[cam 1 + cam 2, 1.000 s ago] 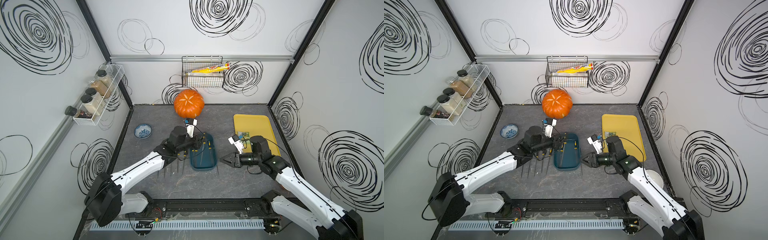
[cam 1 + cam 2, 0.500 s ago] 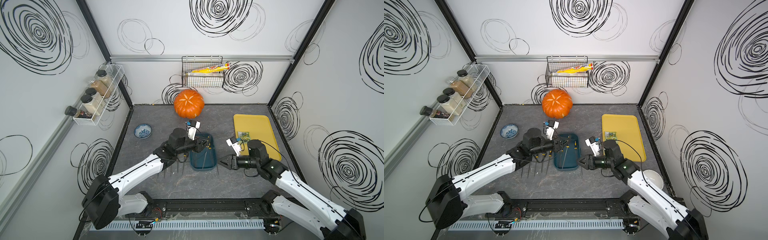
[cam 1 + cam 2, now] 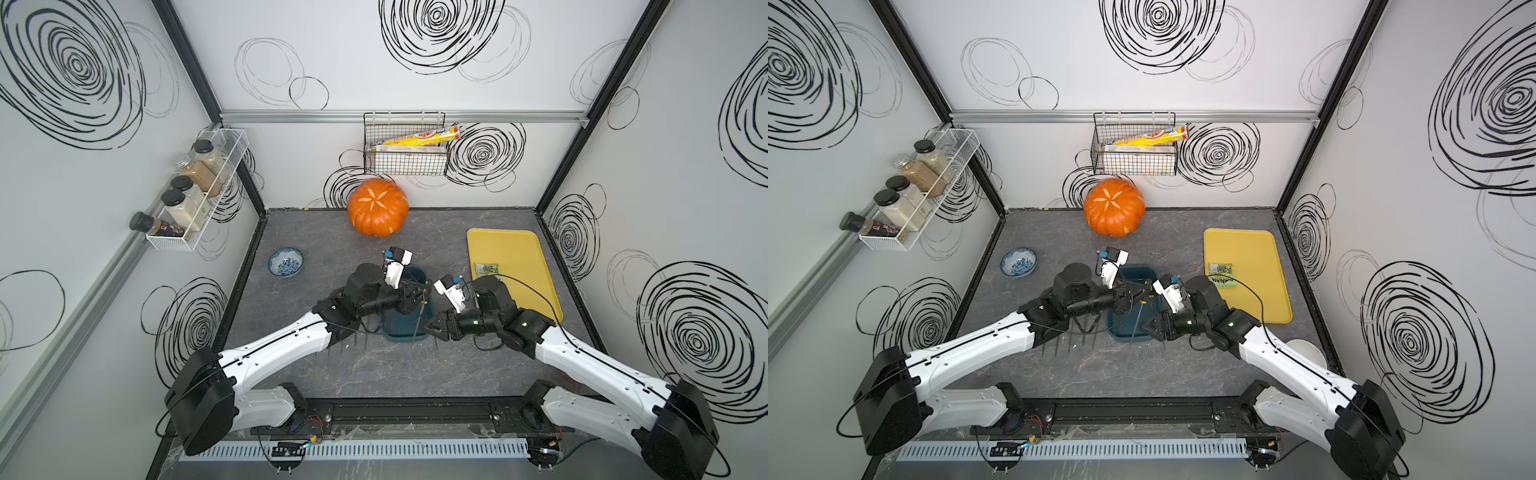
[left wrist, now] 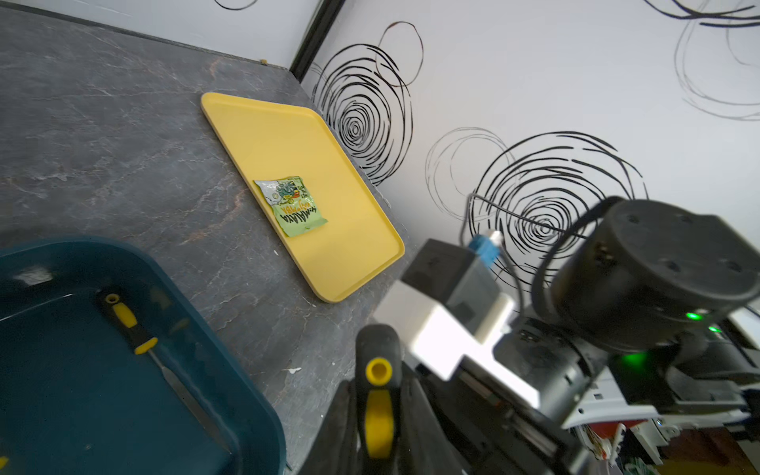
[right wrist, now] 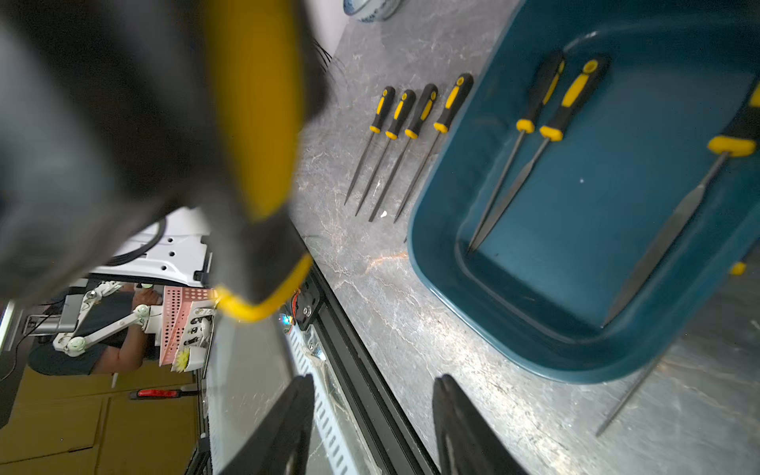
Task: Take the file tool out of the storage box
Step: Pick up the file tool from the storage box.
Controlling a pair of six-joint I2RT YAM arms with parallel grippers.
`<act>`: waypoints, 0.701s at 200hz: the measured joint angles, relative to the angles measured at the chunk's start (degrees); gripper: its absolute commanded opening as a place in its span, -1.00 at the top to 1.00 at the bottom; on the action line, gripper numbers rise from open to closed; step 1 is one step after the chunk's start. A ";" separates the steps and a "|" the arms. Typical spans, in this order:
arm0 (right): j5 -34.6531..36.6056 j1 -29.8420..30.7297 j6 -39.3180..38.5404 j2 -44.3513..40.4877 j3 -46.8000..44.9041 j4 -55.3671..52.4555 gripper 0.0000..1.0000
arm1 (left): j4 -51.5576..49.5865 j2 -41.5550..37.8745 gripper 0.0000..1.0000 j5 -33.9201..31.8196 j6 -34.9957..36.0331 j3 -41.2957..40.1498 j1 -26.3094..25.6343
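Left end effector (image 3: 413, 296) stays clamped on the file tool (image 4: 377, 405) above the storage box (image 5: 473, 312); right end effector (image 5: 374, 395) has moved in, jaws widened, empty: handover looks likely.

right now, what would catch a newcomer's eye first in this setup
The bright orange pumpkin at the back of the table, below the wire basket, stands out most. Mid-table, both arms meet at the dark teal storage box, the left fingers shut on a yellow-and-black file tool while the right fingers stand open. A yellow tray lies to the right.
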 measured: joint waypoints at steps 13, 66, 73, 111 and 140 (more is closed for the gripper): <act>-0.02 0.00 0.74 -3.48 -0.81 1.64 -0.09 | -0.20 -0.02 0.99 -1.18 -0.17 -0.02 0.04; -1.92 0.33 1.36 -1.68 -1.64 5.64 -0.10 | -0.02 -0.11 0.99 -2.64 -0.37 -0.09 -0.26; -2.27 0.42 1.27 -0.57 -1.62 5.68 -0.10 | -0.04 -0.11 0.99 -2.78 -0.35 -0.09 -0.26; -4.04 1.09 0.74 2.32 -1.62 6.67 0.01 | 0.07 0.04 0.98 -2.56 -0.35 -0.09 -0.37; -5.18 1.25 0.11 4.57 -1.55 8.13 0.23 | -0.33 0.09 0.98 -2.89 -0.26 -0.07 -0.79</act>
